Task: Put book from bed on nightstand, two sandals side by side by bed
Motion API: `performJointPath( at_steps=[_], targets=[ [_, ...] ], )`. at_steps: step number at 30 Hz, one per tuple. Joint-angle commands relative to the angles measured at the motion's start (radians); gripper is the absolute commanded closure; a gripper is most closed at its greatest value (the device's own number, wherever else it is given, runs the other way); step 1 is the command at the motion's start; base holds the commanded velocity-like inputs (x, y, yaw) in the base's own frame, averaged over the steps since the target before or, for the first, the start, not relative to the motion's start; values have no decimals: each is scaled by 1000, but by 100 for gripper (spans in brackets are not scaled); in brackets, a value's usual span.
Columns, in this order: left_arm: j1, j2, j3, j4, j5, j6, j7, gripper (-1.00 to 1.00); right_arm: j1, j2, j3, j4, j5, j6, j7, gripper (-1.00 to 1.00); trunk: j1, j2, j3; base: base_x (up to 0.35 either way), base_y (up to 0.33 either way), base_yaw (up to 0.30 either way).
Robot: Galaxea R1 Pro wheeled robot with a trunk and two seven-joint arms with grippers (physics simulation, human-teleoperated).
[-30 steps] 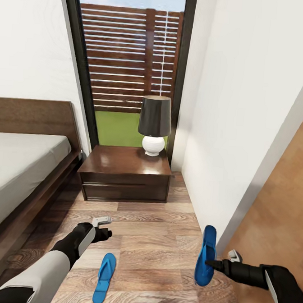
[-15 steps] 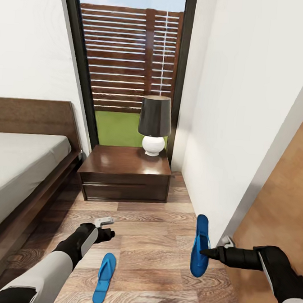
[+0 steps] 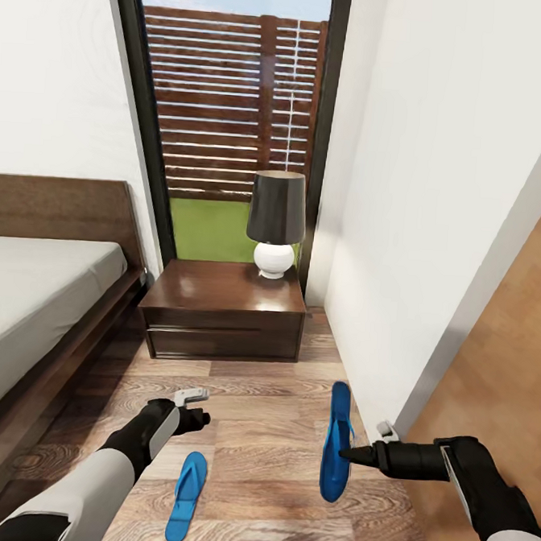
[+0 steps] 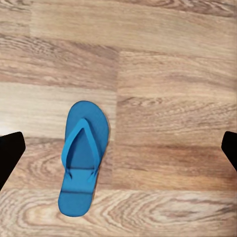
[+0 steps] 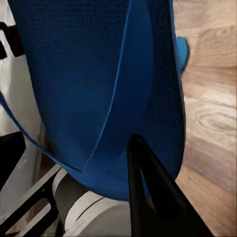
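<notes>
Our right gripper [image 3: 346, 453] is clamped on one blue sandal [image 3: 336, 441], holding it on edge above the floor [image 3: 275, 432] at 4 o'clock from the nightstand [image 3: 224, 309]. Our left gripper [image 3: 196, 406] hangs with fingers spread wide over the other sandal [image 3: 186, 496], which lies flat at 6 o'clock. The bed [image 3: 34, 302] sits at 9 o'clock
</notes>
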Motion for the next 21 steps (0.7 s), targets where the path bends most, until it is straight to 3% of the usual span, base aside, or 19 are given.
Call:
performJointPath(
  at_steps=[1,10,21],
  targets=[
    [0,-1,2,-2,11,6,7,-100,-1,1,-3,0,12,14,49,100,0,0,-1,0,0,0],
    [1,-1,2,0,11,6,7,-100,-1,1,-4,1,21,13,69,100,0,0,-1,0,0,0],
    [1,-1,2,0,11,6,6,-100,-1,1,-4,1,24,13,69,100,5,-3,-44,0,0,0]
  ],
)
